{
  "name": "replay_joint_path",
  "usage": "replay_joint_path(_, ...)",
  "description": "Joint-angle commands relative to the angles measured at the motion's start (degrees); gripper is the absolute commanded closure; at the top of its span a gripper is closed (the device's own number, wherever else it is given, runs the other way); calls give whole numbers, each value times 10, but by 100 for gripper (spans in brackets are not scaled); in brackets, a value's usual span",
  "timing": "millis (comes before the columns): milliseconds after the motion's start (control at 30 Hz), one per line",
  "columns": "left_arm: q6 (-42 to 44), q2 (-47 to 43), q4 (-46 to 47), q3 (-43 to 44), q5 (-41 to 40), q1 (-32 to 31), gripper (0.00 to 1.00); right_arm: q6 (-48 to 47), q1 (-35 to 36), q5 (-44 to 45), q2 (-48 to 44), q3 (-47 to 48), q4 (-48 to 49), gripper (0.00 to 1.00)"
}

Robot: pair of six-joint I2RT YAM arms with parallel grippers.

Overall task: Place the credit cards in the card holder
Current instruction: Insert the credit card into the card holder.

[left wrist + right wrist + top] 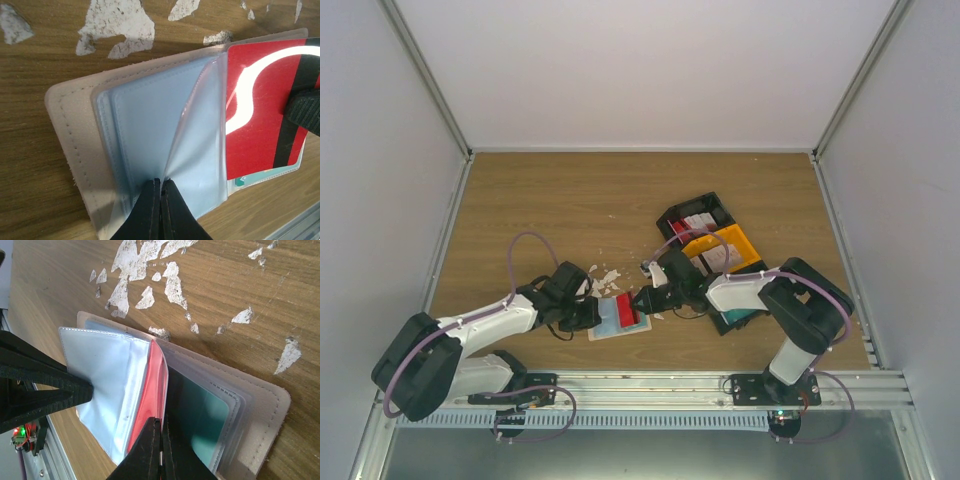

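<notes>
The beige card holder (613,331) lies open on the table in front of both arms. My left gripper (161,181) is shut on one clear plastic sleeve (200,145) of it and holds that leaf up off the pale bluish inside. My right gripper (161,423) is shut on the edge of a red card (152,390), which stands partly inside a sleeve next to the lifted leaf. The red card (260,115) also shows in the left wrist view, with a right finger (305,112) on it. A teal card (205,415) sits in a sleeve behind it.
A black bin (698,213) and a yellow bin (728,250) holding more cards stand at the back right, close to the right arm. White crumbly scraps (606,277) lie on the wood just beyond the card holder. The table's near rail (650,385) runs right below it.
</notes>
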Motion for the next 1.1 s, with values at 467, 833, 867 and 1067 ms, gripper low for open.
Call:
replay_joint_path(467, -48, 30, -102, -22, -85, 2, 100, 87, 1, -24, -3, -32, 41, 99)
replay_joint_path(833, -48, 30, -99, -30, -87, 2, 100, 150, 4, -85, 39, -48, 128, 100)
replay_joint_path(867, -48, 30, -98, -31, -87, 2, 100, 153, 4, -87, 36, -49, 132, 100)
replay_joint_path(1067, -48, 24, -97, -34, -86, 2, 100, 153, 4, -88, 15, -51, 149, 100)
